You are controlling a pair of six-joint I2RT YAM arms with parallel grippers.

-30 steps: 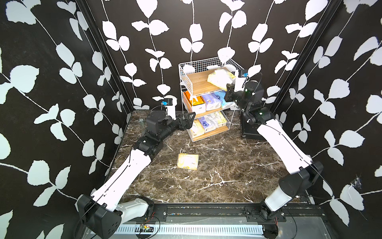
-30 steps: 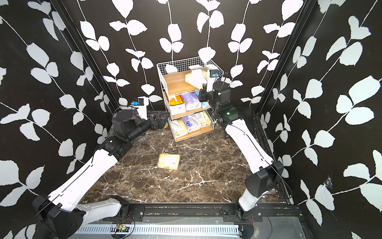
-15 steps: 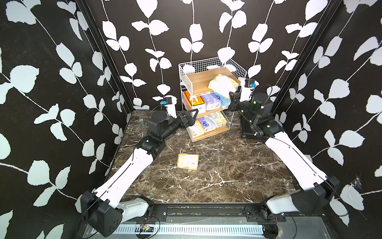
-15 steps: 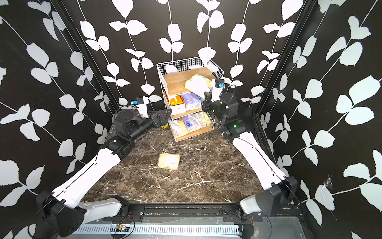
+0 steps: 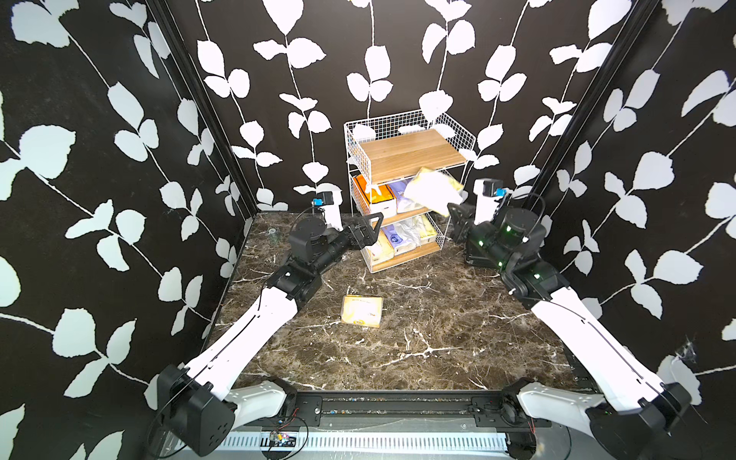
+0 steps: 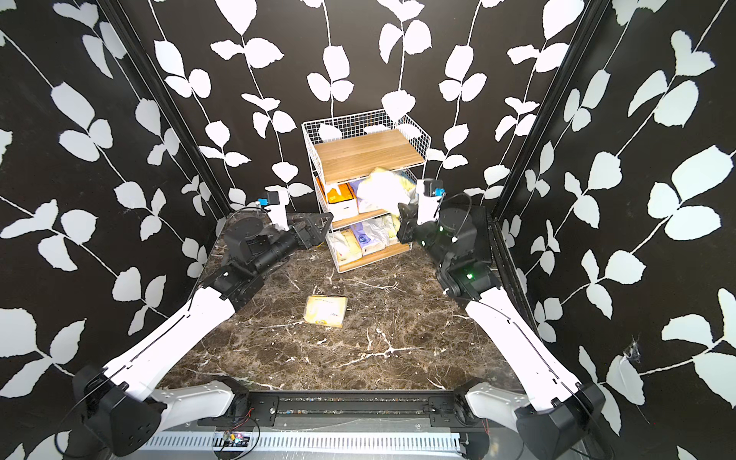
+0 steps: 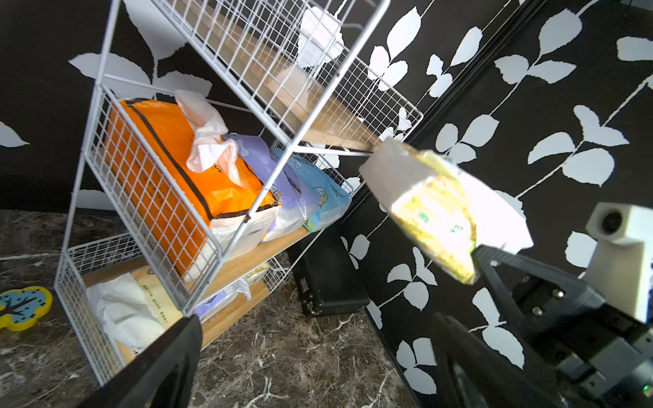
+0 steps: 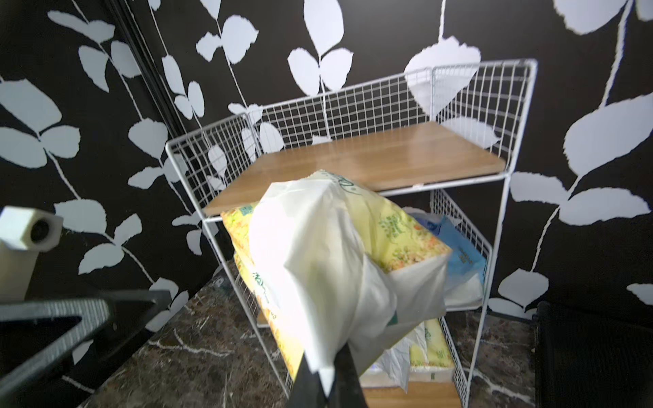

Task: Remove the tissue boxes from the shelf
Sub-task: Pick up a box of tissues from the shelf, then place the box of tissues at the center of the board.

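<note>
Pale yellow soft tissue pack (image 5: 433, 191) is hanging before the white wire-grid wooden-board shelf (image 5: 410, 153), my right gripper (image 8: 325, 374) pinching its wrapper; my left gripper (image 5: 367, 230) is gaping wide beside it.

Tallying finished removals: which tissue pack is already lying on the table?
The pale yellow pack flat on the marble table, in front of the shelf. A second yellow pack hangs from the right gripper; the rest sit on the shelf's lower boards.

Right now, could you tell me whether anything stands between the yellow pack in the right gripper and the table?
Nothing visible does: the yellow pack hangs in front of the shelf, over bare table.
</note>
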